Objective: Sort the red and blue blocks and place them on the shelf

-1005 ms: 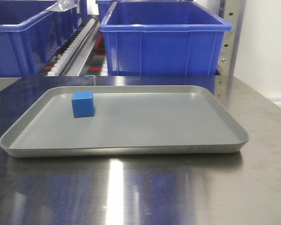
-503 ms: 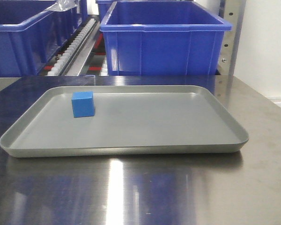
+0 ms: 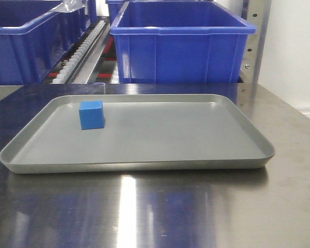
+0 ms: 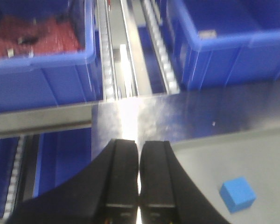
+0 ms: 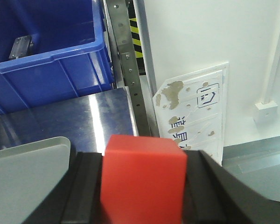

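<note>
The blue block (image 3: 91,114) sits at the far left of the grey tray (image 3: 144,165); it also shows in the left wrist view (image 4: 237,193), right of my left gripper (image 4: 139,154), which is shut and empty above the table's back edge. My right gripper (image 5: 142,163) is shut on the red block (image 5: 142,179) and holds it above the table's right end, near the tray's corner (image 5: 28,177). The shelf (image 4: 126,70) with white roller tracks stands behind the table. Neither gripper shows in the front view.
Large dark-blue bins (image 3: 181,46) stand on the shelf behind the steel table (image 3: 155,206); one at the left (image 4: 37,51) holds reddish contents. A perforated steel upright (image 5: 130,79) and a white wall with a sign (image 5: 196,112) stand at the right.
</note>
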Controlling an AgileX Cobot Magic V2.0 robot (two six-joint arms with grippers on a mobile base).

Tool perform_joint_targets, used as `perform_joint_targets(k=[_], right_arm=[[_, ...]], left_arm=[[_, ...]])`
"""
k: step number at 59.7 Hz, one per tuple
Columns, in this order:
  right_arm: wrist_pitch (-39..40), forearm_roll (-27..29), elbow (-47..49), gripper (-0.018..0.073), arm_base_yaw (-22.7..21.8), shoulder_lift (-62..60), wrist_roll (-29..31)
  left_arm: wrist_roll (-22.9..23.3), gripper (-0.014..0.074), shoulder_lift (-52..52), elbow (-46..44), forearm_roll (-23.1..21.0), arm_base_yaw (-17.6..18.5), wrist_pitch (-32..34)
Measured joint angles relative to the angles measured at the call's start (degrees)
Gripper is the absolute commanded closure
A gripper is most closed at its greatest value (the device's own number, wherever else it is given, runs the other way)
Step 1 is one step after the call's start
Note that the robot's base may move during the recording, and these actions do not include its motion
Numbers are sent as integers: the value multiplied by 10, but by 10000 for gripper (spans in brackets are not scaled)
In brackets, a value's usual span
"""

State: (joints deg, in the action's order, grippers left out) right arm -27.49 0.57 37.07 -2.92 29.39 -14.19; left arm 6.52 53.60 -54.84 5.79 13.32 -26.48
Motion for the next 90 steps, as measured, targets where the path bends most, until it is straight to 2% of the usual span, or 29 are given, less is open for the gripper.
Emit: perform_joint_targets(k=[4,15,43,47,52,60,63,75,80,90], right_arm=[[0,0,0,500,0,0,0],[0,0,0,500,0,0,0],[0,0,0,500,0,0,0],[0,0,0,500,0,0,0],[0,0,0,500,0,0,0],[0,0,0,500,0,0,0],[0,0,0,500,0,0,0],[0,0,0,500,0,0,0],[0,0,0,500,0,0,0],[0,0,0,500,0,0,0]], left_arm=[[0,458,0,0,0,0,-10],[0,458,0,0,10,0,-94],[10,454,43,0,25,0,-147],[10,434,57,0,25,0,-153],[10,325,76,0,22,0,-153],[11,90,117,0,-19,0,-147],[11,51,133,0,-52,0,-142],[15,50,198,-5,-182,3,-103],[15,50,227,-19,-201,12,-96],[16,50,277,-62,-209,42,-92]])
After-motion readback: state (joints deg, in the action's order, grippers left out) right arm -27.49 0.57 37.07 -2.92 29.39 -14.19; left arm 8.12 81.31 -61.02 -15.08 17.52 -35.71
